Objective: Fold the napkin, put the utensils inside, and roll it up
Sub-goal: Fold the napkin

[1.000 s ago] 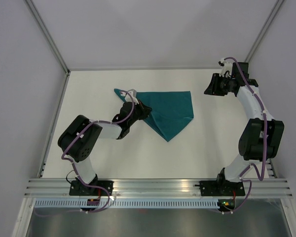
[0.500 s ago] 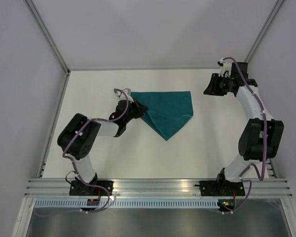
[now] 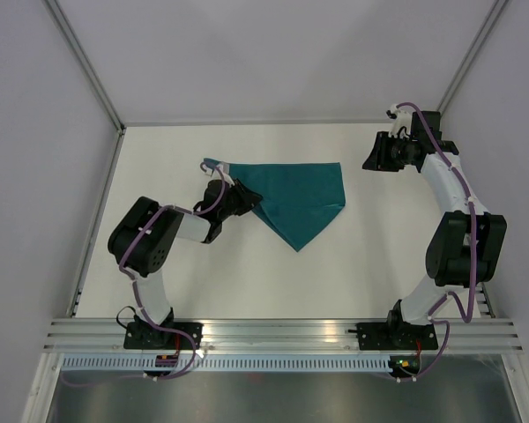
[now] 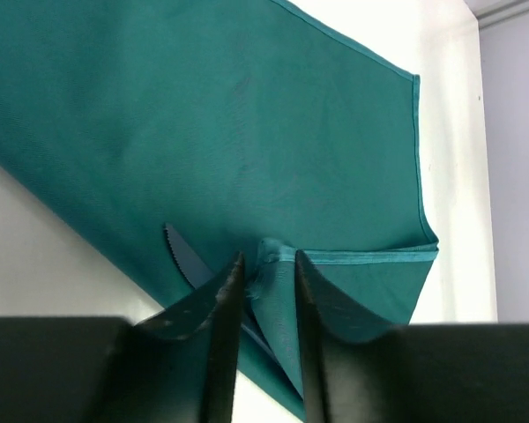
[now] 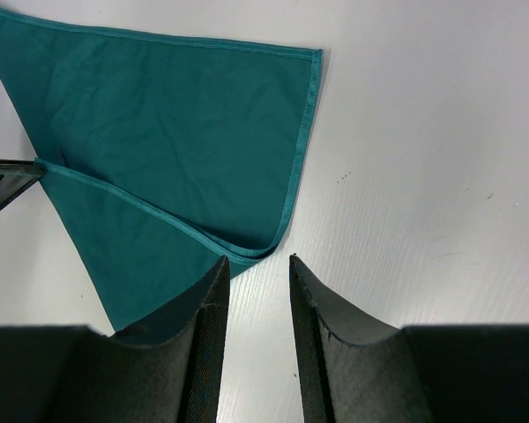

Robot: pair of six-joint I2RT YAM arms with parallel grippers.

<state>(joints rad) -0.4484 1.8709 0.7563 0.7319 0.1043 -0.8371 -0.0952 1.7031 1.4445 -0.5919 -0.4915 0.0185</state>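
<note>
The teal napkin [image 3: 301, 194] lies folded into a rough triangle on the white table, its point towards the near edge. My left gripper [image 3: 240, 197] is at the napkin's left edge. In the left wrist view the gripper [image 4: 266, 271] is opening around a raised hemmed corner of the napkin [image 4: 229, 132]. My right gripper [image 3: 372, 155] hangs above bare table to the right of the napkin, open and empty. In the right wrist view the gripper [image 5: 256, 264] is just off the napkin's [image 5: 159, 141] folded right corner. A serrated knife blade shows in the left wrist view.
The white table [image 3: 379, 256] is bounded by grey walls at the back and both sides. An aluminium rail [image 3: 273, 330] with both arm bases runs along the near edge.
My left gripper has moved left and down, drawing the napkin's corner with it. The napkin's left tip shows again beside the wrist. The right arm has barely moved.
</note>
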